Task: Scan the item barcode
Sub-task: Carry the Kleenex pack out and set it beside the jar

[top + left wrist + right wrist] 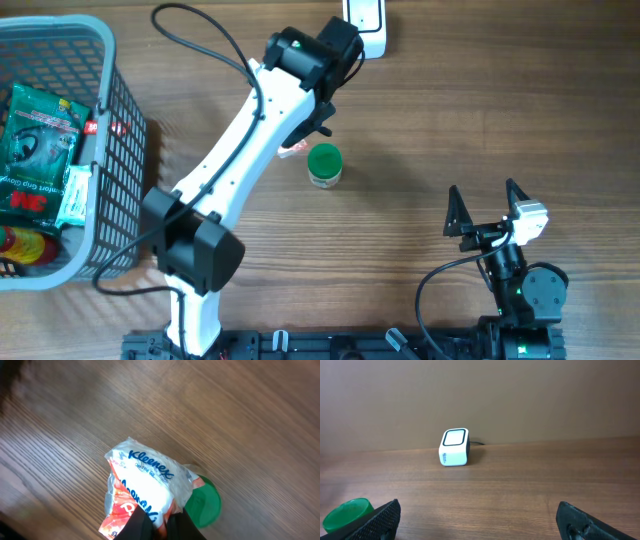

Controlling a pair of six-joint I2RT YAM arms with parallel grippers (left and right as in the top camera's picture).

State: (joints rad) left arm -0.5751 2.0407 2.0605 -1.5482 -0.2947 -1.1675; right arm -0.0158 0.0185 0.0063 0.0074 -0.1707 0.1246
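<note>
From where I stand, the left tool (159, 520) is clamped tight on one end of a tissue pack (142, 480), a soft white and orange packet that hangs in the air in the upper middle of the overhead frame. Its arm reaches across from the lower left. The pack is pinched by an edge, I'd guess so that most of its wrapper stays uncovered and a printed code can be turned toward a reader. In the left wrist view the brand face looks up at the lens, and I cannot see a barcode on it, so the code may be on the far side. Just beside and below the pack stands a green-lidded jar (324, 165) on the surface (450, 100), close enough that a low swing could knock it. The scanner (365, 25), a small white box with a pale, dark-rimmed window, sits at the top edge of the overhead frame, near the left arm's wrist, with its window angled toward the arms, which suits presenting an item from this side. The right tool (482, 200) waits at the lower right with its fingers spread wide and nothing between them, well apart from the action. A wire basket (125, 170) of other packets sits at the far left.
</note>
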